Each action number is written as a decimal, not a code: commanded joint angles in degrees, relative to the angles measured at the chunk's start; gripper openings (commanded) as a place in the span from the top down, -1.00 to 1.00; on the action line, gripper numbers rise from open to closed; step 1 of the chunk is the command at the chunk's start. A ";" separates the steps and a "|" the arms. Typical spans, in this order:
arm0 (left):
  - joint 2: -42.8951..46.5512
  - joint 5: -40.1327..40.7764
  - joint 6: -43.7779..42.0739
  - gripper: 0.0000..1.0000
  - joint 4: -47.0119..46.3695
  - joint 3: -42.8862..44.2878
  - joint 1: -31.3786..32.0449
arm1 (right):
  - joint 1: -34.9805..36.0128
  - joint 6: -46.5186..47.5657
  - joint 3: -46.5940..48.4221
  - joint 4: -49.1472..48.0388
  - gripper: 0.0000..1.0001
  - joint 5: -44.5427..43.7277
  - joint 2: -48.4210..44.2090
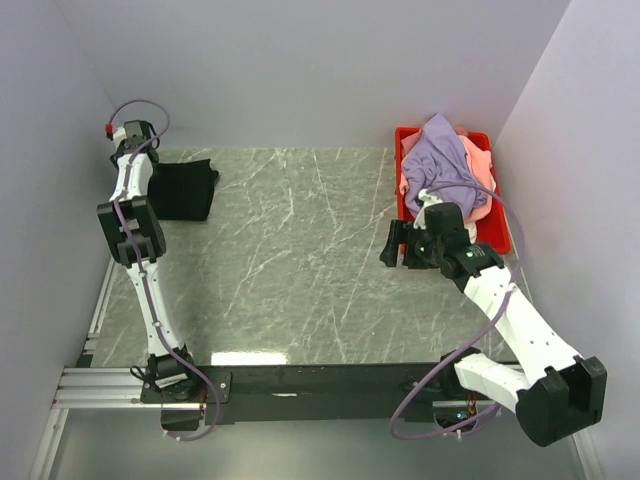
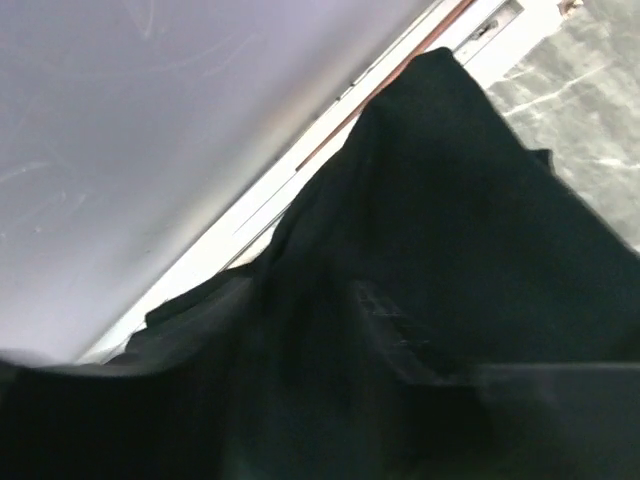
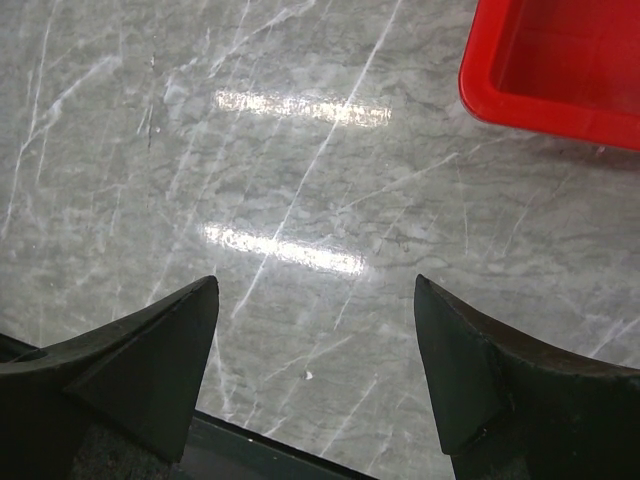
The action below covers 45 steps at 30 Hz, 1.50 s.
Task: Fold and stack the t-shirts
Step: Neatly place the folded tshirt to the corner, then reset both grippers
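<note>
Beside the red bin (image 1: 497,235) the right gripper (image 3: 315,300) hangs wide apart, and far from the bin the left gripper (image 1: 148,168) is by the black t-shirt (image 1: 185,190), grip too hidden to tell.

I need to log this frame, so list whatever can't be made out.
Left gripper, open or shut: in the left wrist view the black shirt fills the lower part of the frame, dark and blurred; no fingers stand out.
Shirts in the bin: top view, the lavender shirt, pink shirt and right arm cover whatever lies beneath; no count.
Bin, right wrist view: cut off by the top and right edges.
</note>
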<state>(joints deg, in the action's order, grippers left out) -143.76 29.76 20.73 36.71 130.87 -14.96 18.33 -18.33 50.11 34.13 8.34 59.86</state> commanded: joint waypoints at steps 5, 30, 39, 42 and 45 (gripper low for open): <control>10.69 0.65 0.63 -0.41 0.29 0.35 3.35 | -0.40 0.92 1.40 0.23 -0.70 -0.52 -3.52; 71.84 -1.98 28.30 -0.99 -4.64 -64.14 37.72 | -0.40 -1.80 -5.54 -6.79 -0.79 -6.49 -15.55; 85.38 1.71 37.98 -0.99 4.17 -76.63 47.04 | -0.40 -4.08 -10.55 -11.88 -0.82 -2.28 -18.36; 89.95 1.62 37.80 -0.99 2.76 -79.62 47.04 | -0.40 -5.22 -12.57 -14.43 -0.83 -2.28 -20.38; 92.86 2.23 38.07 -0.99 3.02 -80.24 47.04 | -0.40 -5.93 -13.11 -14.71 -0.84 -3.33 -21.79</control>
<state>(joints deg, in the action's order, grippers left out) -53.91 30.20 56.95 40.60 51.07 31.97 18.31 -22.79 37.21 23.75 5.58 40.36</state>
